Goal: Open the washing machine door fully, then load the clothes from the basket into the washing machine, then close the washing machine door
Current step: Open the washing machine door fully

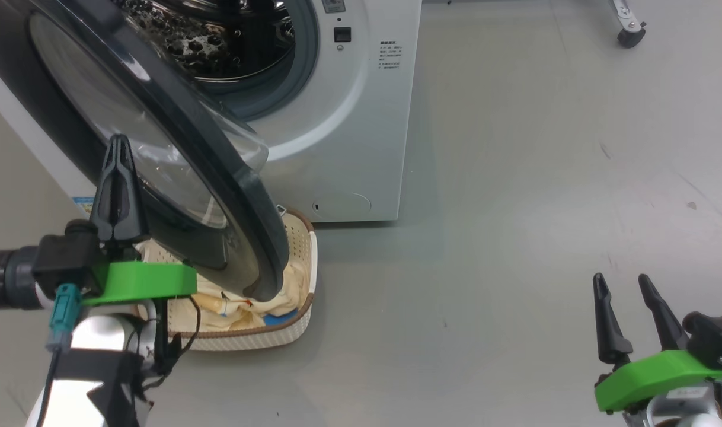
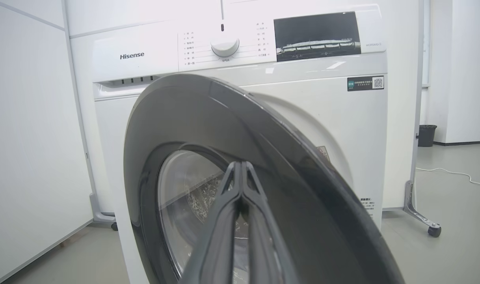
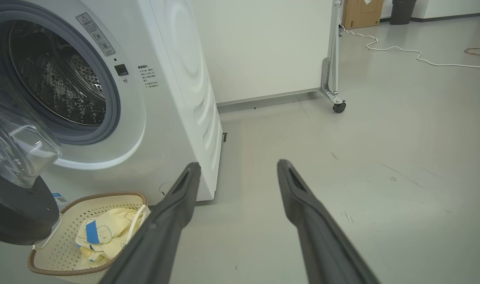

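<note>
Nearest, at the lower right of the head view, the right gripper hangs over bare floor with its fingers spread and nothing between them; its wrist view shows the same open gap at the right gripper, well apart from the basket and the washer

At the lower left the left gripper points up with its fingers pressed together, empty, their tips lying against the door's glass in that view; in its wrist view the left gripper ends at the edge of the window, and whether it touches the door cannot be told

The basket sits on the floor just in front of the washer, partly under the door's lower edge. The clothes lie inside it, cream-yellow with a blue patch; the right wrist view shows the clothes bunched in the basket

The door stands partly open, swung out from the left side of the washer and tilted across the opening. In the left wrist view the door covers much of the washer, below the dial and dark display. Behind the door the drum is open to view in the washer, ringed by its grey gasket

Farther off, a frame's caster rests on the floor and a white cable trails beyond it
</note>
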{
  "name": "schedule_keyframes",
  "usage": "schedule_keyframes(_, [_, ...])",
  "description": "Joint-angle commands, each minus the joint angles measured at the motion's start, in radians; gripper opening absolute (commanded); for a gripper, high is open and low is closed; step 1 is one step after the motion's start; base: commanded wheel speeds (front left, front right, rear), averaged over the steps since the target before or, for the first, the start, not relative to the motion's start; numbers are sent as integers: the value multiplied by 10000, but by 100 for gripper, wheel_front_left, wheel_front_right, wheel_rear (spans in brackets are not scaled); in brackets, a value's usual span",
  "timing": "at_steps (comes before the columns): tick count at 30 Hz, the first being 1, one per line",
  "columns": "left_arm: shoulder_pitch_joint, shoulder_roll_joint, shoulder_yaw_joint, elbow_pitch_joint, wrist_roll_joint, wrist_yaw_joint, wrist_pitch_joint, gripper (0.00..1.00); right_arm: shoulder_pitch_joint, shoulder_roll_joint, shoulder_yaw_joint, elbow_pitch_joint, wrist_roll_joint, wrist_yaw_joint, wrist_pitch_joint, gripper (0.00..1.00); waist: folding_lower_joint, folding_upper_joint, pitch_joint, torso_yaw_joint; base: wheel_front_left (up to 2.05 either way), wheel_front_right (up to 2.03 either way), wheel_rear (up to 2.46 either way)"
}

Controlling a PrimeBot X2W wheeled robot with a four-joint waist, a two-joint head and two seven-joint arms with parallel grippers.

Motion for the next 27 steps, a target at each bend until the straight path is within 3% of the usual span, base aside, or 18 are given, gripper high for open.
schedule_keyframes(1, [-501,358,434,-562,116,829,71,0,-337,-99,166,-283,51,2,-34,100,0,0,-8,-25,0,0,0])
schedule_keyframes(7, [-650,357,152,-2507,491,1063,518,0,-356,-99,156,-220,117,2,-99,100,0,0,25,-119,0,0,0])
schedule_keyframes(14, [-854,-340,-1204,-3538,445,622,947,0,-448,-99,262,-192,130,2,-94,100,0,0,131,-276,0,0,0])
schedule_keyframes(21, [-917,-1122,-2208,-2288,-241,145,787,0,-635,-99,476,-86,94,2,-31,100,0,0,220,-549,0,0,0])
schedule_keyframes(27, [-1005,-1387,-2314,-300,-812,163,378,0,-723,-99,600,-21,89,2,-27,100,0,0,253,-744,0,0,0])
